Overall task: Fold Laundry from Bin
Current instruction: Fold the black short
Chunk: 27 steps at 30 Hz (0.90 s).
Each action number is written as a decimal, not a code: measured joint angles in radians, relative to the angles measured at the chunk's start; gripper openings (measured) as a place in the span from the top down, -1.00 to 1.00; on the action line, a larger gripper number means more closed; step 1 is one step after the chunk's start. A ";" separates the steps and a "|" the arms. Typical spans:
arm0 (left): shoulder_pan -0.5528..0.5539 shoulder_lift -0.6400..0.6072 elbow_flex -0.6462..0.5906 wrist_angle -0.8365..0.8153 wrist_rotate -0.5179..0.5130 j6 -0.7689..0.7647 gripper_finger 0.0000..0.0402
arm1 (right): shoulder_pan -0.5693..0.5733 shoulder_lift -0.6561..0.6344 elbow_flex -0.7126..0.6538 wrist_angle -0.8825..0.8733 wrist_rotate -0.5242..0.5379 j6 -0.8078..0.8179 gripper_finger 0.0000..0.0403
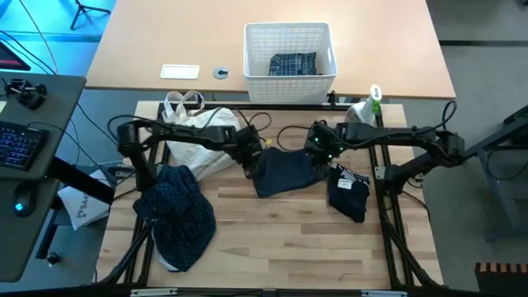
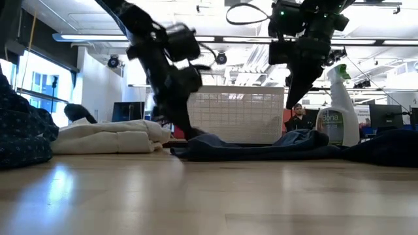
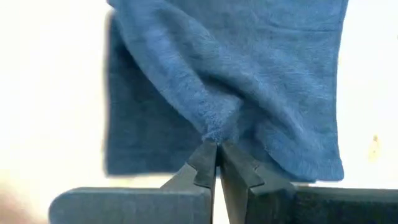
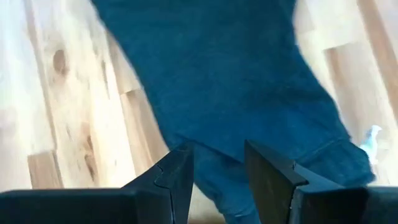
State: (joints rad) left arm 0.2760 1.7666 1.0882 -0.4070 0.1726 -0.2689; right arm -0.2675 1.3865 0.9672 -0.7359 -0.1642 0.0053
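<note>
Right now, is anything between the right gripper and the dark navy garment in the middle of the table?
Nothing visible. The right gripper is open just above the dark navy garment, with the dark white-labelled garment beside it. The left gripper is already shut on the garment's opposite edge.

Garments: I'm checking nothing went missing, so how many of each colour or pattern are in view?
Plaid, in the bin: 1
Navy dotted: 1
Plain dark blue: 1
Dark with white label: 1
Total: 4
</note>
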 joint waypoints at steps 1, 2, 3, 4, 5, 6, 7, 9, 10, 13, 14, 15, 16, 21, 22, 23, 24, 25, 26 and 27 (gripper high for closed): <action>0.005 -0.028 0.000 -0.026 -0.021 0.011 0.99 | 0.008 0.000 0.000 -0.005 0.001 -0.014 0.34; 0.011 -0.052 0.000 -0.047 -0.041 0.027 0.99 | 0.016 0.000 0.000 -0.015 0.000 -0.030 0.34; 0.023 -0.076 0.000 -0.061 -0.048 0.051 0.99 | 0.021 0.000 0.000 -0.020 0.008 -0.044 0.34; 0.037 -0.094 0.000 -0.074 -0.041 0.085 0.99 | 0.026 0.000 0.000 -0.022 0.022 -0.056 0.34; 0.051 -0.105 0.001 -0.087 -0.023 0.125 1.00 | 0.029 0.000 0.000 -0.025 0.041 -0.066 0.34; 0.067 -0.110 0.001 -0.095 0.003 0.164 1.00 | 0.031 0.002 0.000 -0.024 0.061 -0.075 0.34; 0.085 -0.111 0.001 -0.107 0.035 0.207 1.00 | 0.032 0.004 0.000 -0.022 0.067 -0.086 0.34; 0.118 -0.103 0.001 -0.133 0.079 0.285 1.00 | 0.027 0.021 0.000 -0.022 0.072 -0.097 0.34; 0.132 -0.094 0.001 -0.133 0.085 0.313 1.00 | 0.024 0.034 0.000 -0.023 0.071 -0.097 0.34; 0.166 -0.069 0.001 -0.167 0.110 0.355 0.96 | 0.011 0.087 0.000 -0.024 0.054 -0.097 0.34; 0.176 -0.065 0.001 -0.187 0.140 0.360 0.93 | 0.007 0.108 0.000 -0.025 0.050 -0.095 0.34; 0.186 -0.063 0.001 -0.214 0.160 0.363 0.89 | 0.004 0.129 0.000 -0.023 0.043 -0.086 0.34; 0.195 -0.063 0.001 -0.250 0.167 0.368 0.84 | 0.000 0.149 0.000 -0.020 0.035 -0.075 0.34; 0.234 -0.064 0.010 -0.370 0.159 0.305 0.59 | -0.001 0.251 0.000 -0.015 -0.006 -0.062 0.34; 0.238 -0.064 0.020 -0.375 0.159 0.266 0.56 | -0.001 0.265 0.000 -0.016 -0.026 -0.062 0.34; 0.238 -0.064 0.034 -0.374 0.160 0.235 0.53 | -0.001 0.275 0.000 -0.017 -0.045 -0.062 0.34; 0.234 -0.065 0.044 -0.372 0.167 0.218 0.51 | -0.001 0.277 0.000 -0.018 -0.059 -0.048 0.34; 0.222 -0.065 0.057 -0.373 0.187 0.212 0.50 | -0.003 0.270 0.000 -0.022 -0.066 -0.029 0.35; 0.208 -0.065 0.070 -0.366 0.211 0.208 0.50 | -0.003 0.254 -0.001 -0.026 -0.070 -0.005 0.36; 0.193 -0.065 0.076 -0.343 0.228 0.195 0.50 | -0.003 0.229 -0.001 -0.028 -0.072 0.018 0.38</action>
State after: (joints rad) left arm 0.4687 1.7016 1.1645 -0.7496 0.4011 -0.0744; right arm -0.2705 1.6154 0.9665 -0.7640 -0.2359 0.0235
